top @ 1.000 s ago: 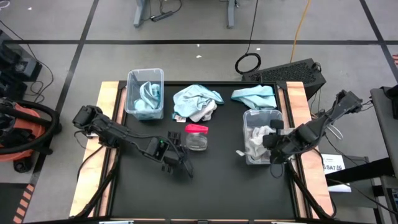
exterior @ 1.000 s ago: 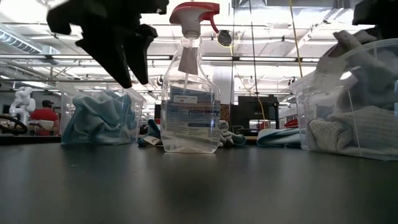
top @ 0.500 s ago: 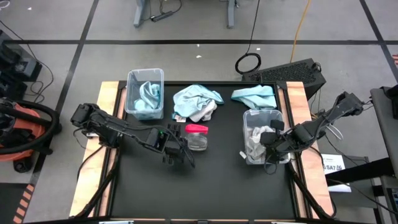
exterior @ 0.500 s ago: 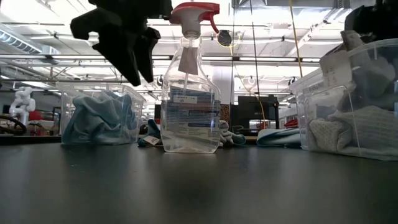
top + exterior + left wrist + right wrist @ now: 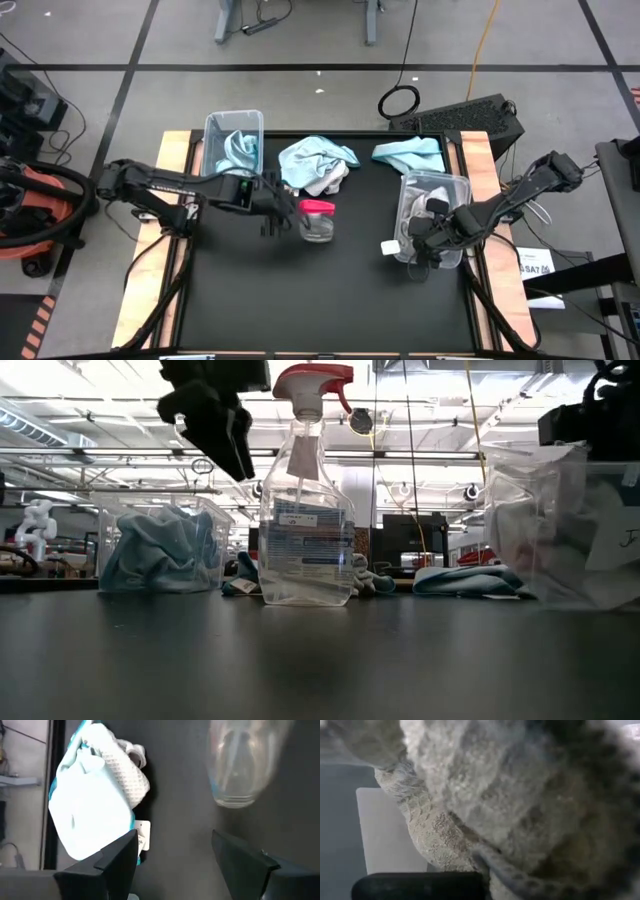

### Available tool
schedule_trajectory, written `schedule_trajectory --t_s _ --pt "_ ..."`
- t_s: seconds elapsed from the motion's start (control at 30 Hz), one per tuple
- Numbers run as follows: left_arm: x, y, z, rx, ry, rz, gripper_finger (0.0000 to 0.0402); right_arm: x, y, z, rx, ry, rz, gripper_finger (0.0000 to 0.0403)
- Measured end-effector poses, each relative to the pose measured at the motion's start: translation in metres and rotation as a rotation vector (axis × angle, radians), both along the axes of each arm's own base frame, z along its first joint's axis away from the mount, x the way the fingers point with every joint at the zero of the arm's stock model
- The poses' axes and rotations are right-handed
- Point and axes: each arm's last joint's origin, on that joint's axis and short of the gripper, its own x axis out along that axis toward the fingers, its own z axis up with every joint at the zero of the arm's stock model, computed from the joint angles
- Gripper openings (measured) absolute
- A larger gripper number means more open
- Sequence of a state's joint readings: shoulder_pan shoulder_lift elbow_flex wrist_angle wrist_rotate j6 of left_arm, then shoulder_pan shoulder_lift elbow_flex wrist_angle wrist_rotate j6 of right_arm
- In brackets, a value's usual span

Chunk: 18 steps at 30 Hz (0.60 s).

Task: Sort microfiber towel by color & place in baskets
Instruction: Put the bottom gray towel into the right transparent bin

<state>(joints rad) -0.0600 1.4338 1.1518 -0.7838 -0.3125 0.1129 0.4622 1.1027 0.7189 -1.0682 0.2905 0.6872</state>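
Observation:
My left gripper (image 5: 272,206) hangs open above the table, just left of the clear spray bottle (image 5: 317,220); in the left wrist view its fingers (image 5: 120,857) frame bare table in front of the pile of blue and white towels (image 5: 100,795). That pile (image 5: 317,165) lies at the far middle, and a blue towel (image 5: 408,152) lies at the far right. The left basket (image 5: 212,150) holds blue towels. My right gripper (image 5: 424,238) is down in the right basket (image 5: 462,190), shut on a white towel (image 5: 485,785). My right gripper comes steeply from above into the near end of the right basket with the white towel (image 5: 418,215). The towel fills the right wrist view and hides the fingertips, so the part held cannot be told. A white tag (image 5: 385,830) hangs beside it.
The spray bottle (image 5: 305,510) stands upright mid-table between the two arms. Wooden strips (image 5: 168,200) edge the black table on the left and right. The near half of the table (image 5: 320,300) is bare black surface.
My left gripper has gone toward the table's far edge and a little up, from near the middle to beside the spray bottle, staying open. My right gripper has sunk with the white towel toward the near end of the right basket, and the basket has shifted and turned askew.

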Motion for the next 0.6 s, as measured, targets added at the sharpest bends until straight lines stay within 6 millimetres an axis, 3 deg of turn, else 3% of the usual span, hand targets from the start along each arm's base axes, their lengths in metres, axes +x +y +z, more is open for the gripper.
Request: schedule_trajectory --t_s 0.33,0.6 --pt "0.004 0.017 0.002 -0.011 -0.03 -0.025 0.0258 -0.003 -0.001 0.003 0.051 0.018 0.018 0.006" --pt "0.003 0.034 0.002 -0.015 -0.022 0.001 0.0258 -0.007 -0.002 0.008 0.086 0.003 0.044 0.0122"
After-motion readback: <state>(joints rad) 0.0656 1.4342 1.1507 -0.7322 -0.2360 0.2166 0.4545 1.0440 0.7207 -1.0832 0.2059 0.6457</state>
